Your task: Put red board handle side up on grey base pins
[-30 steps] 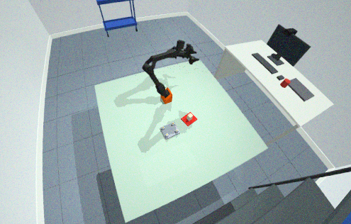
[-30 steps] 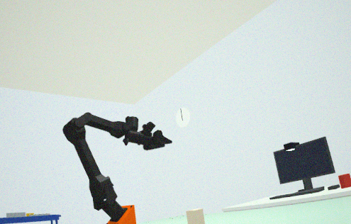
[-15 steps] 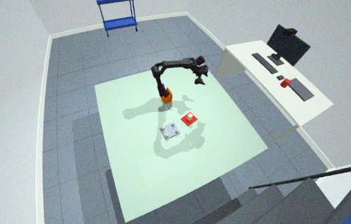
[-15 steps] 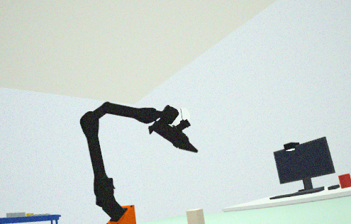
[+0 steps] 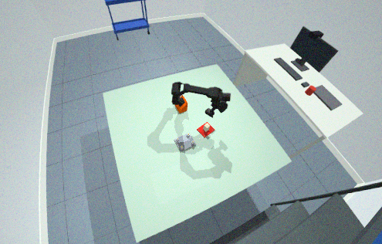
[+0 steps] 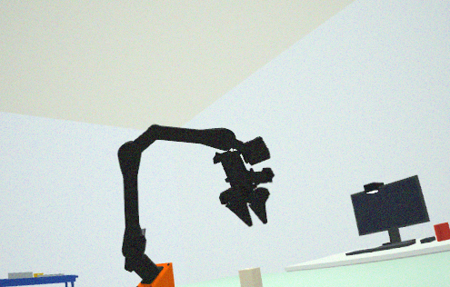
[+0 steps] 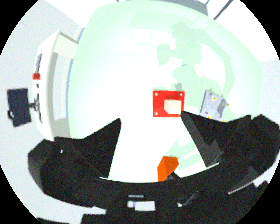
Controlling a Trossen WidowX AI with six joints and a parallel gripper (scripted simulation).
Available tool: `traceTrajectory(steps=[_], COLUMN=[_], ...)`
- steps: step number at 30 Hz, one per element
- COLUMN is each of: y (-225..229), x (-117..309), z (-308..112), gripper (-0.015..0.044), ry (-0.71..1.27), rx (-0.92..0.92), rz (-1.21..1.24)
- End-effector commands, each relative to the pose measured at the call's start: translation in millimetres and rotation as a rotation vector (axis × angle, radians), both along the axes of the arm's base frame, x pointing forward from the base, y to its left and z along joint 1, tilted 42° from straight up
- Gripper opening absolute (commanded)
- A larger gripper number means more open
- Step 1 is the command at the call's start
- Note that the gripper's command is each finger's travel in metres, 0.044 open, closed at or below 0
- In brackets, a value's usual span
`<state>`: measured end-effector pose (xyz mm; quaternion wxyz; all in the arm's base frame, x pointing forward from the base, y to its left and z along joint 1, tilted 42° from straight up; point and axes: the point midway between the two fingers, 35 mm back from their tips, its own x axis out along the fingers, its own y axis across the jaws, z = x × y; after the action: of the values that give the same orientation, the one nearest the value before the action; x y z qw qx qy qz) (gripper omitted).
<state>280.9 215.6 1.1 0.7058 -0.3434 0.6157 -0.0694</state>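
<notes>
Near the middle of the top view, a red board [image 5: 201, 130] [image 7: 160, 110] lies flat on the pale green table [image 5: 160, 201] [image 6: 356, 272] [image 7: 116, 30], its cream handle [image 5: 206, 127] [image 6: 250, 278] [image 7: 172, 106] upward. The grey base [image 5: 184, 142] [image 7: 212, 105] sits just to the lower left of the board in that picture, the two apart; in the wrist view it is right of the board, partly behind a black finger. Gold pins show at its corners. The black gripper [image 5: 211, 113] [image 6: 258, 224] [image 7: 151, 118] stands wide open with nothing between its fingers. In the exterior view it hangs right of centre, tips pointing down, above the handle, which shows at the bottom edge of the frame. The arm [image 5: 198, 89] [image 6: 193, 134] rises from an orange mount [image 5: 182, 106] [image 6: 166, 277] [image 7: 166, 168], above the board in the top view and at the lower left in the exterior view.
</notes>
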Motion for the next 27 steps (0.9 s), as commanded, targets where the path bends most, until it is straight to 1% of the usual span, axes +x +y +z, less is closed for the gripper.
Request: traceTrajectory(steps=[1,7,12,27], y=[-61.5,-71.2,-94.2,-108.3], x=[25.0,24.2,24.9,25.7], z=[10.5,14.2,-9.7,-25.2], gripper=[0.0440,0.0440,0.0440,0.0440], ry=[0.074,0.084,0.084,0.083], rx=[-0.122,-0.135,-0.136,-0.137], rz=[-0.194,-0.214,-0.214,-0.214])
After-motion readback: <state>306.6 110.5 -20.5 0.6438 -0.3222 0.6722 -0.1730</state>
